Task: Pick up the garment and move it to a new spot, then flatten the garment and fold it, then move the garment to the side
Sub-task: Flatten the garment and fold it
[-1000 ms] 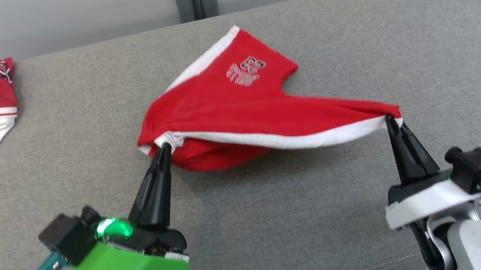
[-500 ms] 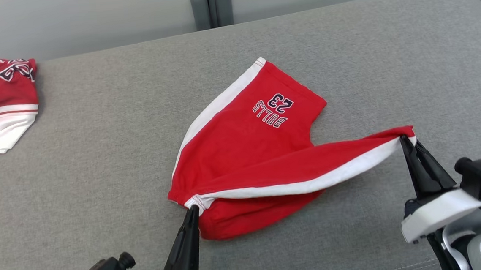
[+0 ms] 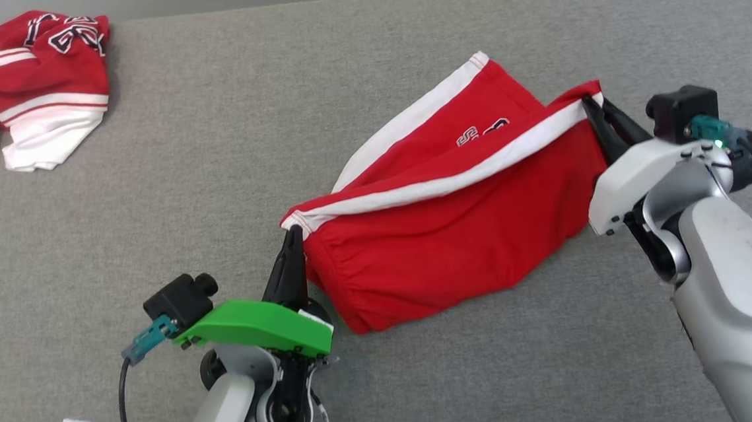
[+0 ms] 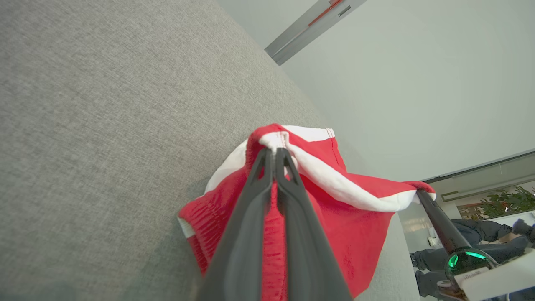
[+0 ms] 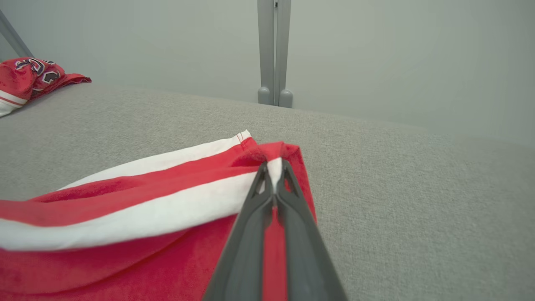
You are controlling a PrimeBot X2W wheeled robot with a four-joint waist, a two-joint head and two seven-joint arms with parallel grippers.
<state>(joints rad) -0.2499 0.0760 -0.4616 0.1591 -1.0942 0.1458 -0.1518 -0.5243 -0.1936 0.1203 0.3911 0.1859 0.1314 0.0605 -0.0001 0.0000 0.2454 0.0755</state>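
Shorts (image 3: 457,238), red with a white stripe down the side, hang stretched between the two grippers over the grey cushion (image 3: 228,181), right of the middle in the head view. The left gripper (image 3: 293,231) is clamped tight on the white-edged corner at the gathered waistband end, low and near the middle of that view; the left wrist view shows the cloth bunched over its tip. The right gripper (image 3: 588,102) is pinched just as tightly on the other corner of the same striped edge, higher and further right. Between the two pinch points the white stripe runs in a nearly straight line, and the red cloth below it sags in a loose fold whose lower part rests on the cushion. Behind the lifted edge another layer of the shorts lies on the cushion, with its own white stripe and dark printed lettering partly covered. A second red and white garment (image 3: 35,76) lies crumpled at the far left of the cushion, well apart from the shorts. A pale wall (image 5: 376,50) with a grey post (image 5: 273,50) stands behind the cushion
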